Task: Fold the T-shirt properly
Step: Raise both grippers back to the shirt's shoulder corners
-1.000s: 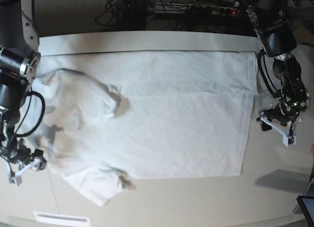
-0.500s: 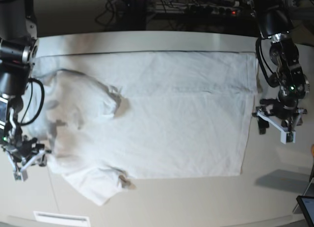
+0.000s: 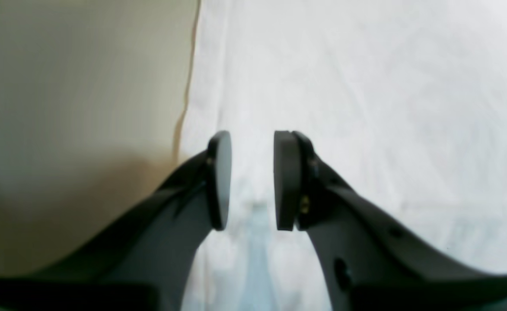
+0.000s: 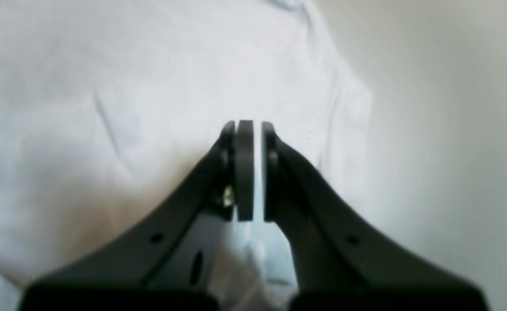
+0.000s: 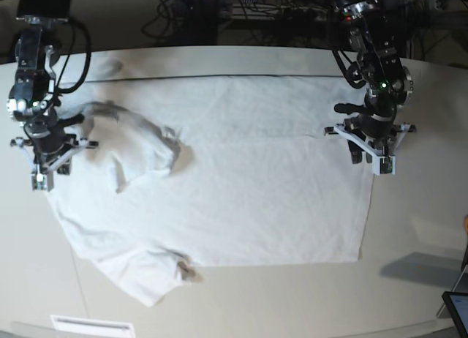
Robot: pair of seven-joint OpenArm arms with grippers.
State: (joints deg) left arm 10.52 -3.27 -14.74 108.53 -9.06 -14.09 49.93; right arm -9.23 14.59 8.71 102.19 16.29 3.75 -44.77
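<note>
The T-shirt [image 5: 248,177] is lying spread on the off-white surface [image 5: 409,279], hem edge toward the base view's right, collar/sleeve end toward its left, w/ one sleeve bunched up near the upper left and the other crumpled at the lower left. You're working w/ the left tool [image 5: 371,156] sitting over the hem edge on the base view's right; in its wrist view the pads are standing apart w/ a gap, cloth visible below, so it's released, not pinching anything yet. The right tool [image 5: 45,164] is sitting at the shoulder end; in its wrist view the pads are nearly touching, a thin sliver between them, so it's clenched, but I can't tell whether fabric is caught in there – blur's too heavy. Risks, as I'm judging them: the right tool may be closing on air or on one layer only, so lifting would drag the bunched sleeve and skew the fold; the left tool, if closing too near the hem, could be slipping off thin cloth. No containers are showing in any view, so nothing to report there.
</note>
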